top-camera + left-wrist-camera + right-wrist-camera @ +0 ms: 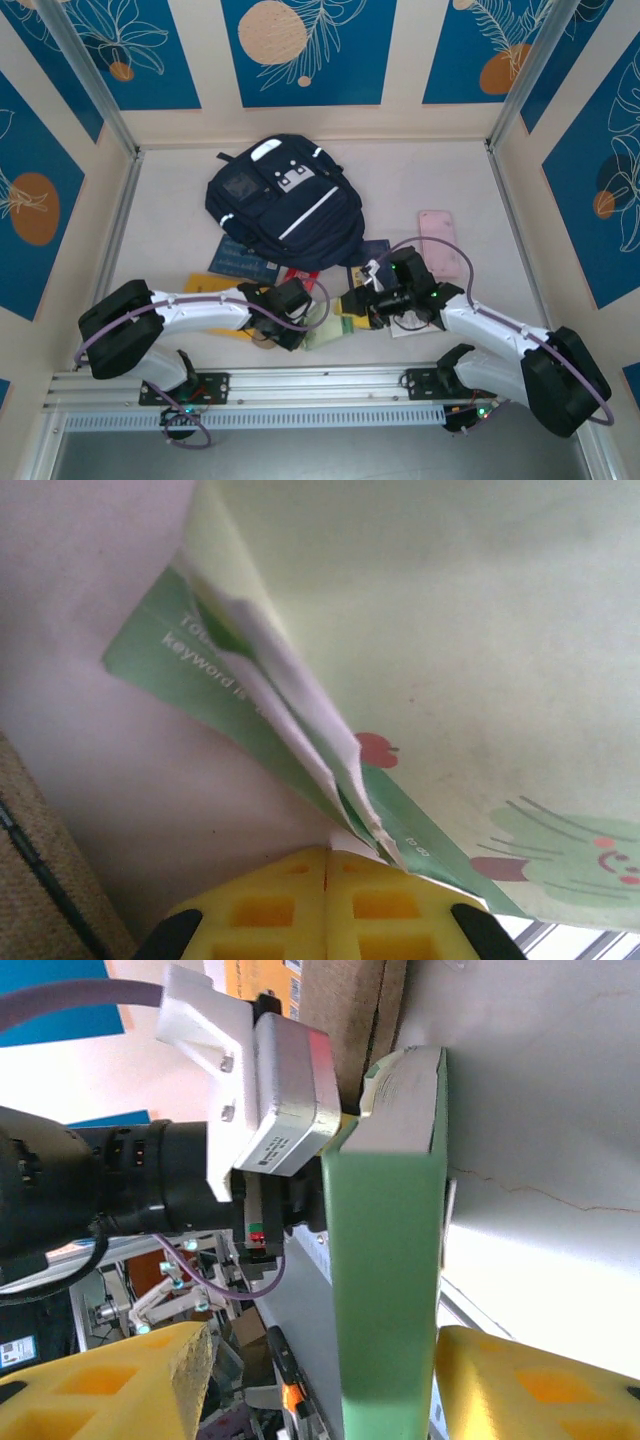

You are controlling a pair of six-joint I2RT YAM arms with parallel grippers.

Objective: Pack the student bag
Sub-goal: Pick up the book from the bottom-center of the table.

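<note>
The student bag [285, 200], dark navy with white stripes, lies flat in the middle of the table, beyond both arms. In front of it my left gripper [300, 322] is shut on the page edge of a light green notebook [325, 325]. In the left wrist view the yellow fingertips [300, 875] meet at the left gripper [327, 855], pinching the notebook [450, 630] by its fanned pages. My right gripper [356, 303] faces it from the right. In the right wrist view the right gripper [322, 1338] stands open, with the green notebook edge [385, 1290] between its jaws, nearer the right finger [530, 1385].
A pink flat case [438, 240] lies right of the bag. A dark blue book [240, 262], a yellow book [205, 285] and a red item [297, 275] lie by the bag's near edge. The left arm's wrist housing [270, 1090] is close to my right gripper.
</note>
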